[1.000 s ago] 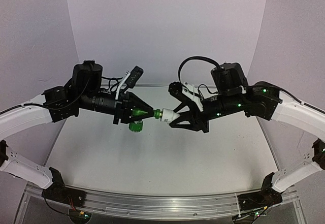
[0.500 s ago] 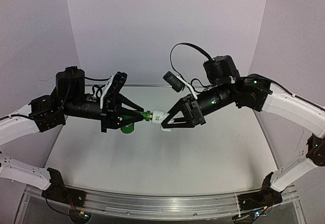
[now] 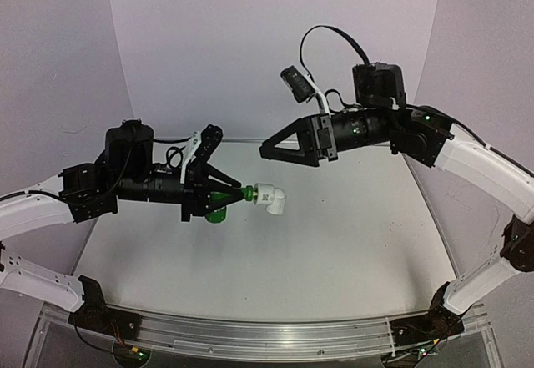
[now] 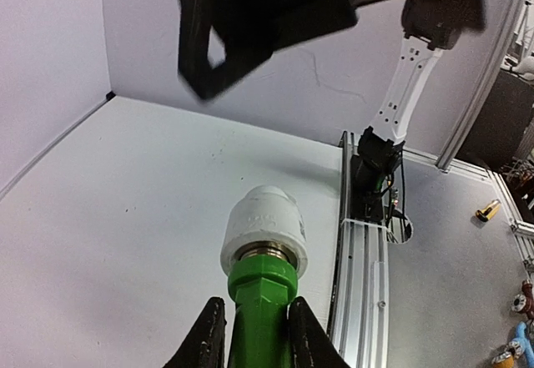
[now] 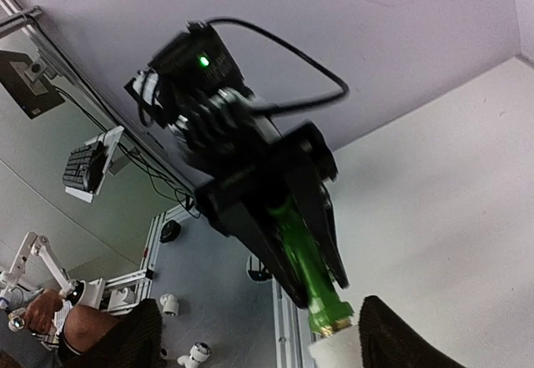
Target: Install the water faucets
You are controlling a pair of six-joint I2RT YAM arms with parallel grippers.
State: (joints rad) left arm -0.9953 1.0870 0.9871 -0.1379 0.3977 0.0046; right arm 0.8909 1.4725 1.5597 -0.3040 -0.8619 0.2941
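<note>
The green tap (image 3: 227, 194) is held level above the table, with my left gripper (image 3: 219, 194) shut on its body. Its round knob (image 3: 215, 214) hangs below the fingers. The white fitting (image 3: 272, 198) sits on the tap's free end, a metal thread showing between them in the left wrist view, where the fitting (image 4: 264, 226) caps the green tap (image 4: 261, 297) between my left gripper's (image 4: 256, 305) fingers. My right gripper (image 3: 267, 149) stands open, up and to the right of the fitting, touching nothing. In the right wrist view the fitting (image 5: 335, 356) lies between its spread fingers (image 5: 125, 339).
The white tabletop (image 3: 334, 251) lies below both arms, with an aluminium rail (image 3: 250, 335) along its near edge. Curved pale walls (image 3: 275, 42) close in the back and sides. Loose white fittings (image 5: 197, 353) lie on the floor beyond the table.
My right gripper has opened, let go of the white fitting and moved up. The fitting stays on the tap in my left gripper.
</note>
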